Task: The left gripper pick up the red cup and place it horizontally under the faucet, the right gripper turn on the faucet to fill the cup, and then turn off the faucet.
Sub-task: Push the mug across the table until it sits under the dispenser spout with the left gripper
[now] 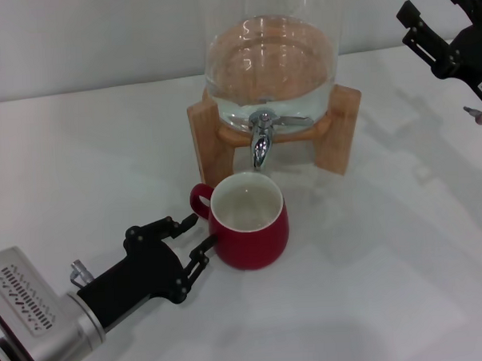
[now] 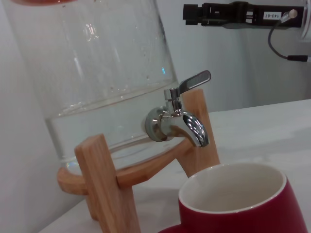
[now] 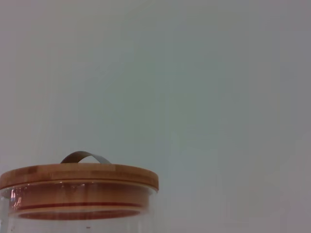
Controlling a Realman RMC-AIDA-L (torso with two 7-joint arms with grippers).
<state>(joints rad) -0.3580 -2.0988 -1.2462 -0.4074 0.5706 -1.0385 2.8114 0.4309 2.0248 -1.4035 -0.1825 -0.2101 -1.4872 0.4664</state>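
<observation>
White table [image 1: 405, 269]; red cup [image 1: 249, 220] upright beneath faucet [image 1: 261, 140], empty. Left gripper [image 1: 197, 233] partly closed at its handle. Right gripper [image 1: 430, 32] open, raised well away. Filling remained.

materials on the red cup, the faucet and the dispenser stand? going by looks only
Red cup: likely glazed ceramic; glossy red outside, matte white inside, thick rounded rim.
Faucet: polished metal, probably chrome or steel; mirror-like reflections on spout and lever.
Stand: light wood, smooth and unpainted, visible grain.
Dispenser: clear, looks like glass, though plastic can't be ruled out.
</observation>
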